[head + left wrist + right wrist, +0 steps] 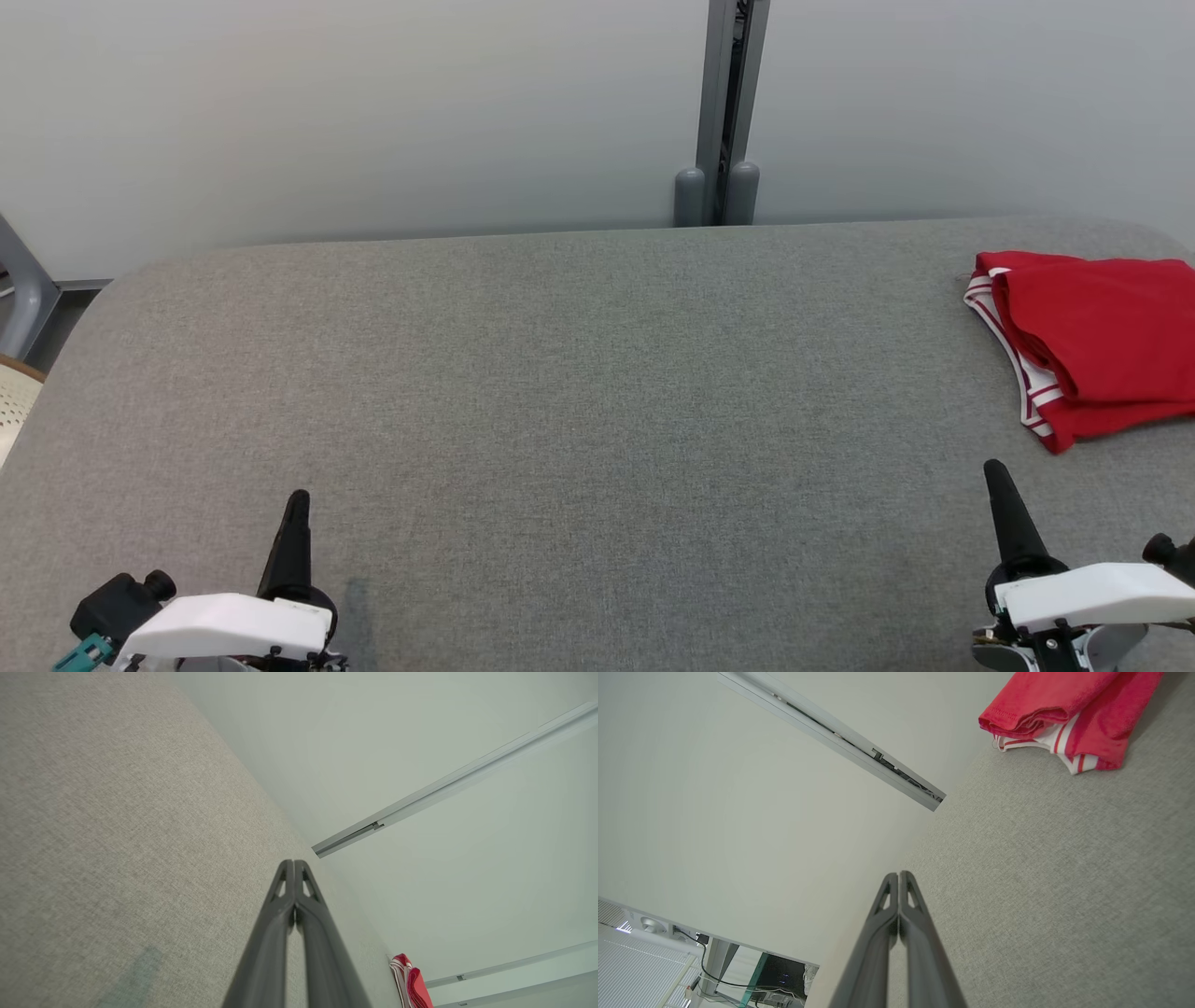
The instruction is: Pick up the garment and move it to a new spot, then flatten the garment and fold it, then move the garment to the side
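Garment (pixel 1097 341) is lying folded just ahead of the right claw (pixel 996 471), near the table (pixel 579 392) rim. Both claws are sitting closed, gripping nothing (left claw (pixel 298 499) well apart). Risk: a closed-finger nudge may be undoing the fold or pushing it overboard.

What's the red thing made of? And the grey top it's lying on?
The red garment looks like soft knitted cloth, matte, with white striped trim: it folds and droops. The grey table top seems covered in woven fabric: a fine speckled weave, no shine.
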You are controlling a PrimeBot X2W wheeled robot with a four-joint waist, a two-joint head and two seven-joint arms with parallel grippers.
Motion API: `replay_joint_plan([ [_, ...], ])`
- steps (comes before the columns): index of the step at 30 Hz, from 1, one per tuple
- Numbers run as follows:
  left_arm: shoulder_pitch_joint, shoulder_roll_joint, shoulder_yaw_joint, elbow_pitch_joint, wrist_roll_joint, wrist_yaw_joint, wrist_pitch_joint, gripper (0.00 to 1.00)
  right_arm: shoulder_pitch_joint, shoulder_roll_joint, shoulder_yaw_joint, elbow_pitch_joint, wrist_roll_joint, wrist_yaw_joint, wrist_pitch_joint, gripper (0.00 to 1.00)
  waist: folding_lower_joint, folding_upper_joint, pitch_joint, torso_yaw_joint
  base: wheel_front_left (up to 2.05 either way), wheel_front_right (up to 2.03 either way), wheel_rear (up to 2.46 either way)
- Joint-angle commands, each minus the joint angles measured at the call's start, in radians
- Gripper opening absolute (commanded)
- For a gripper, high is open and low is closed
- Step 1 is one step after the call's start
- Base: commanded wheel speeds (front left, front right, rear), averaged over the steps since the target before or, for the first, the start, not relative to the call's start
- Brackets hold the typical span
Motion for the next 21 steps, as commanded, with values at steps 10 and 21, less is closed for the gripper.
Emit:
replay_joint_plan([
  [10, -0.043, 0.004, 0.031, -0.016, -0.113, -0.029, 0.03, 0.0, -0.026, -0.011, -0.022, -0.023, 0.116, 0.0, 0.035, 0.0, 0.0, 0.0, 0.002, -0.002, 0.0, 0.0, 0.0],
  [21, -0.056, 0.001, 0.054, -0.018, -0.21, -0.046, 0.057, 0.0, -0.029, -0.011, -0.039, -0.03, 0.215, 0.0, 0.063, 0.0, 0.0, 0.0, 0.004, -0.005, 0.0, 0.0, 0.0],
])
